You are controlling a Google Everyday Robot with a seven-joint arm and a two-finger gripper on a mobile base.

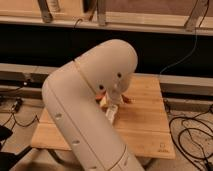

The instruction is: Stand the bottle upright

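My large white arm (85,110) fills the middle of the view and hides much of the wooden table (145,125). Just under the arm's bend, a small slim cream-white bottle (111,116) shows in part on the table; it looks tilted rather than upright, and its upper end is hidden. My gripper (115,98) is right above the bottle, mostly hidden behind the arm. Whether it touches the bottle cannot be told.
A small orange thing (126,99) lies on the table beside the gripper. Bare tabletop shows to the right and at the front left. Cables (192,135) lie on the floor to the right. A dark shelf unit (165,45) stands behind the table.
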